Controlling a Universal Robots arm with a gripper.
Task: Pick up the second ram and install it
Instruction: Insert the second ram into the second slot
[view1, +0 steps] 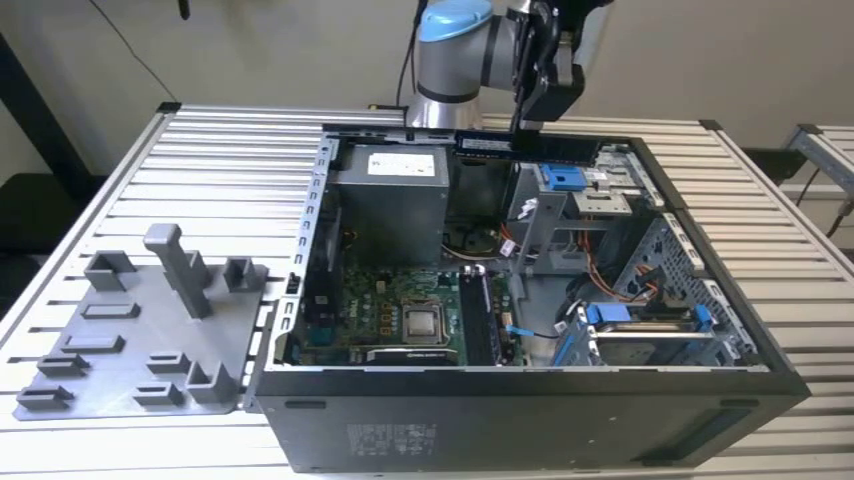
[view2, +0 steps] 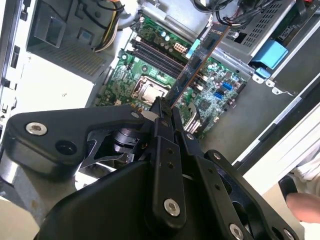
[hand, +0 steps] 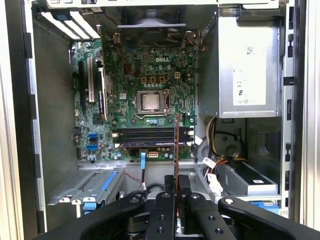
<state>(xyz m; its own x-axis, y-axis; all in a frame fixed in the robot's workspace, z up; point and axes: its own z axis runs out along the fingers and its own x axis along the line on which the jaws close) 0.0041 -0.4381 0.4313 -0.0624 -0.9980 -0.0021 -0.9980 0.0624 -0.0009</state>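
The second ram (view1: 527, 147) is a long dark stick with a pale label, held level above the back of the open computer case (view1: 534, 400). My gripper (view1: 534, 128) is shut on its upper edge. In the second wrist view the ram (view2: 200, 55) runs out from my gripper (view2: 162, 107) over the green motherboard (view2: 150, 75). The first wrist view shows the ram (hand: 176, 145) edge-on, rising from my gripper (hand: 176, 182) and crossing the dark memory slots (hand: 145, 136) below the processor socket (hand: 150, 101). The stick hangs clear above the board.
A grey power supply (view1: 387, 195) fills the case's back corner. Drive cages with blue clips (view1: 641, 320) and loose cables (hand: 215, 165) stand beside the slots. A grey plastic holder tray (view1: 147, 330) lies at the exterior view's left. What looks like a hand (view2: 305, 205) is outside the case.
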